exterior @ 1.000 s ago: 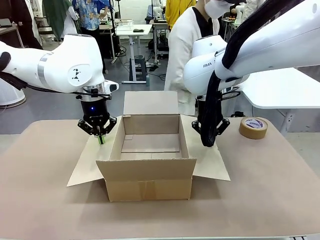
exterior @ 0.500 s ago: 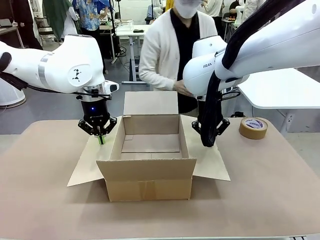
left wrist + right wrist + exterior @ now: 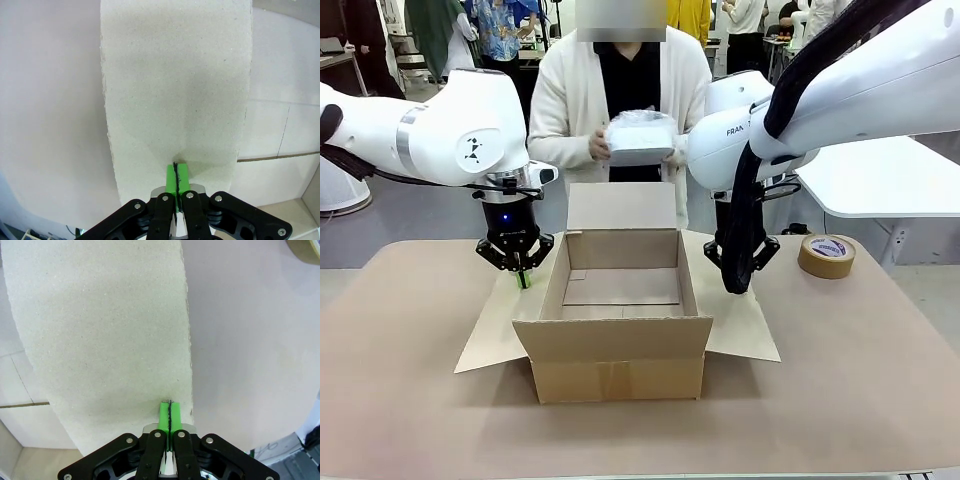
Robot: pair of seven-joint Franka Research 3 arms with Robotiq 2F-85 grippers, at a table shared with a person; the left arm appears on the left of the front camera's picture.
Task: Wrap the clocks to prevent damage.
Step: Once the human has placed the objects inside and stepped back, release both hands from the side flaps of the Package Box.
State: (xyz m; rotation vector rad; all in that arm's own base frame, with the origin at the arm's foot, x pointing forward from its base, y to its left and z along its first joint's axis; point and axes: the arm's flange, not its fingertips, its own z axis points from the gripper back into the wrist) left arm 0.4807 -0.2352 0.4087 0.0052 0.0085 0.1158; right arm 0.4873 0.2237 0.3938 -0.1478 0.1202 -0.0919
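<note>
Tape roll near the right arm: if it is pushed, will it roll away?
Probably not: the tape roll lies flat on the table, so it should slide. A hollow ring, it is likely light.

tape roll (image 3: 826, 256) flat on brown table (image 3: 880, 390)

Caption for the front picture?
Left claw and right claw, both shut, on the box flaps; person holds a wrapped bundle.
</note>
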